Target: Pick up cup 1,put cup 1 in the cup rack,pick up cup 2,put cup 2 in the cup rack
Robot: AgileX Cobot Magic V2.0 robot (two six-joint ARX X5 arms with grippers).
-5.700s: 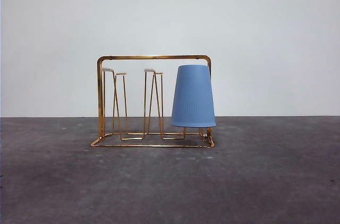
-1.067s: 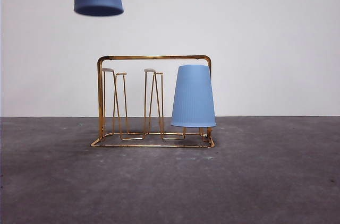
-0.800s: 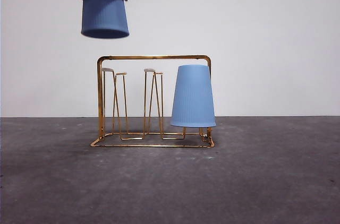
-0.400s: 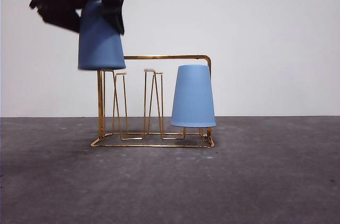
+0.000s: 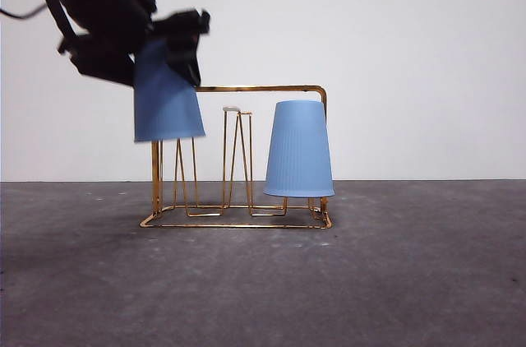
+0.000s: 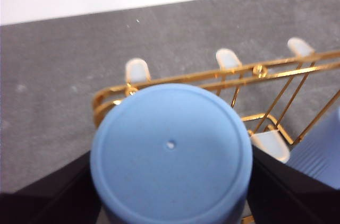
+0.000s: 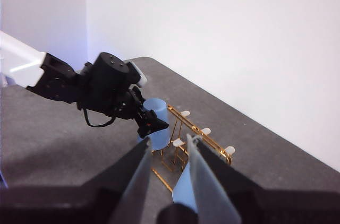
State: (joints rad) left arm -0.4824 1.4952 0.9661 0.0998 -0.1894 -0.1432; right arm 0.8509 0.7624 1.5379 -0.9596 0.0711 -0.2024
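While the right claw point(image 7: 166, 165) waits open, the left claw point(image 5: 168, 63) grips an upturned blue cup point(image 5: 167, 100) above the rack point(image 5: 238, 89).

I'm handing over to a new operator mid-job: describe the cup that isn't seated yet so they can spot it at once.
Find the gold wire cup rack standing on the dark table. At one end, an upside-down blue cup already sits on the rack with nothing gripping it. The cup you want is at the other end, also blue and upside down, but tilted, higher up, and clamped in the black left gripper.
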